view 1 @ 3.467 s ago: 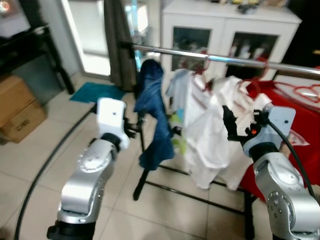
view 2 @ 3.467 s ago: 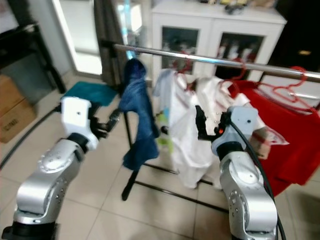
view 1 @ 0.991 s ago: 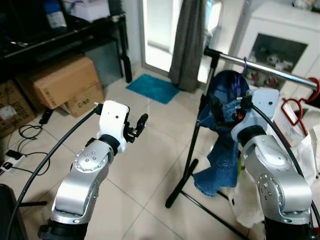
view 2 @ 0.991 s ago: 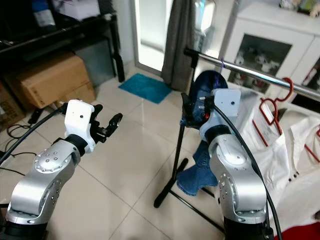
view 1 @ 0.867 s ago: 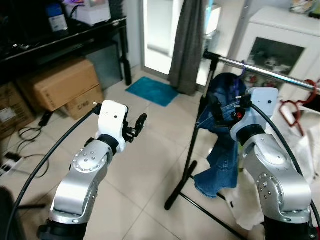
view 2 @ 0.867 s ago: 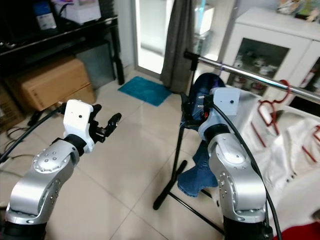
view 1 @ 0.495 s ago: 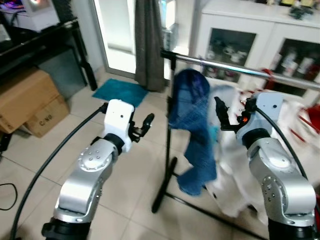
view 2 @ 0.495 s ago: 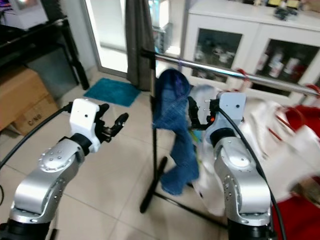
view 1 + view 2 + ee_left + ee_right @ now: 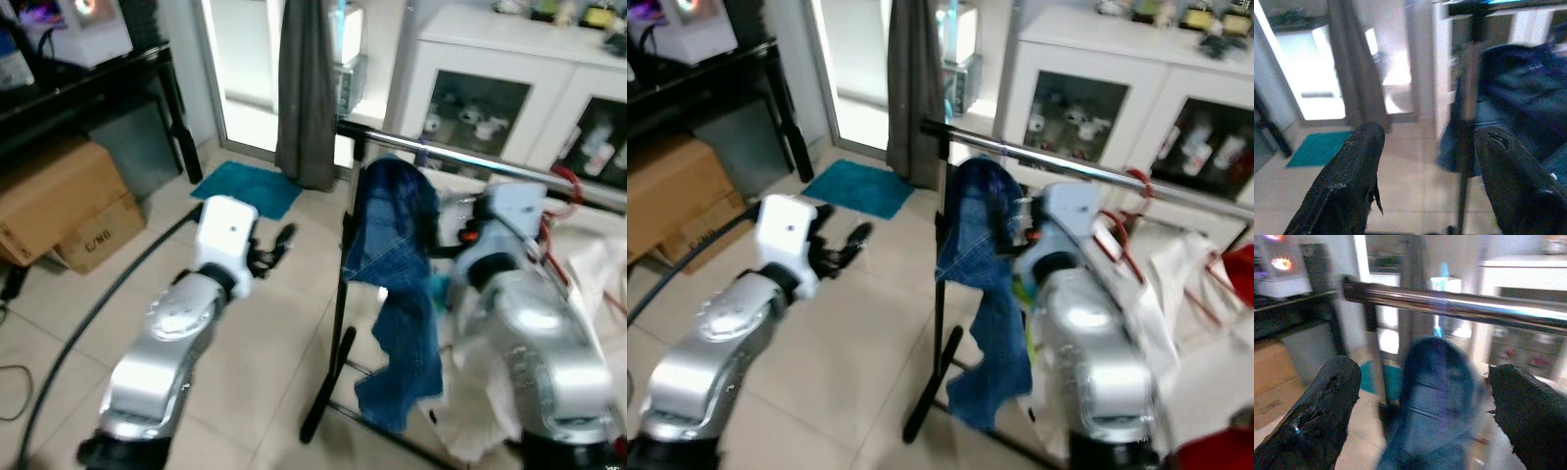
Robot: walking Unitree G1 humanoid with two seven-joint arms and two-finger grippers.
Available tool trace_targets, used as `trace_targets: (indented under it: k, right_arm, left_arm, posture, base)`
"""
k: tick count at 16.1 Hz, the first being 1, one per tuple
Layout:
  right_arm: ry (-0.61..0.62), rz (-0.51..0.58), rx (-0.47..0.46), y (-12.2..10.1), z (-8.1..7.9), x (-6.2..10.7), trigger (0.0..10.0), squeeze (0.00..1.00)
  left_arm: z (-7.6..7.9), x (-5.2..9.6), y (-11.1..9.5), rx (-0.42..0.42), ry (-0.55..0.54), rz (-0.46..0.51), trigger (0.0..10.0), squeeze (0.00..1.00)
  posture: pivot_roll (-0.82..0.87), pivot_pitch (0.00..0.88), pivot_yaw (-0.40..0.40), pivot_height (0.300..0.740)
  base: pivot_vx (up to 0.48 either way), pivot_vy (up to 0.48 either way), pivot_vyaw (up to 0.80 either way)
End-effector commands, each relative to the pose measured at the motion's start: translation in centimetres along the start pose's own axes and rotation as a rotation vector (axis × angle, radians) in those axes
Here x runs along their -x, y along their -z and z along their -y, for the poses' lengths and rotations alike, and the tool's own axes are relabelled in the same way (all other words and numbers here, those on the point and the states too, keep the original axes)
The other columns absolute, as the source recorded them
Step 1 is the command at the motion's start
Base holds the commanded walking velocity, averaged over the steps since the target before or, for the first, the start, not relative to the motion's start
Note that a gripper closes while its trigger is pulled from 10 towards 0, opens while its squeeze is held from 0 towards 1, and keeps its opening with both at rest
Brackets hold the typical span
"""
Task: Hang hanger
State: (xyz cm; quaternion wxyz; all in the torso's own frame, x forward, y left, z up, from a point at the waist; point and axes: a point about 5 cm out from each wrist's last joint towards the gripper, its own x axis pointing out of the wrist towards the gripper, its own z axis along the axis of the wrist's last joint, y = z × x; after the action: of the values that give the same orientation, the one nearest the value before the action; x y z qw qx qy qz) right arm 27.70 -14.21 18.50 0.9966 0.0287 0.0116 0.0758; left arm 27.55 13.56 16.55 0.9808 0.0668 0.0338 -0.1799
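A chrome rail (image 9: 460,162) on a black rack carries a blue denim garment (image 9: 397,264). Further right on the rail hang red hangers (image 9: 1117,230) and white clothes (image 9: 598,284). My left gripper (image 9: 1428,132) is open with nothing in it, out over the floor to the left of the rack's post (image 9: 1469,98). My right gripper (image 9: 1424,369) is open too, raised close in front of the denim garment (image 9: 1435,396), just below the rail (image 9: 1449,301). Neither gripper holds a hanger.
Cardboard boxes (image 9: 59,196) and a black shelf (image 9: 98,78) stand at the left. Behind the rack are a teal mat (image 9: 245,186), a grey curtain (image 9: 306,88) and a white cabinet (image 9: 509,88). The rack's black foot (image 9: 328,382) reaches across the tiles. A black cable (image 9: 88,323) trails from my left arm.
The head view has swung left and partway back, so the rack shifts in the picture. Both grippers stay open and empty. The right gripper now sits closer to the denim garment.
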Motion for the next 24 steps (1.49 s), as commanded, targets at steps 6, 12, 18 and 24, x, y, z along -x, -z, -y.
trace_targets:
  k: [6,12,18,24]
  right_arm:
    - [0.025,-0.024,0.056,-0.5,0.8,-0.3,10.0,0.00]
    - [0.011,-0.164,0.065,-0.3,1.0,-2.7,10.0,0.00]
    - [0.026,-0.225,0.088,-0.4,1.6,-7.0,10.0,0.00]
    - [0.013,-0.215,0.102,-0.6,1.5,-8.1,2.6,0.00]
  left_arm:
    - [0.2,-0.1,-0.3,-0.030,0.043,0.015,10.0,0.00]
    - [-0.6,1.3,1.2,-0.171,0.309,-0.085,10.0,0.00]
    - [0.0,2.4,1.4,-0.167,0.448,-0.078,10.0,0.00]
    - [0.1,2.4,1.5,-0.168,0.446,-0.075,10.0,0.00]
  posture:
    - [-0.12,0.000,0.004,0.740]
    - [-0.12,0.012,0.015,0.740]
    - [-0.12,0.015,0.005,0.740]
    - [-0.12,0.015,-0.002,0.740]
  base:
    - [0.180,0.000,0.00]
    - [0.000,0.000,0.00]
    - [0.000,0.000,0.00]
    - [0.000,0.000,0.00]
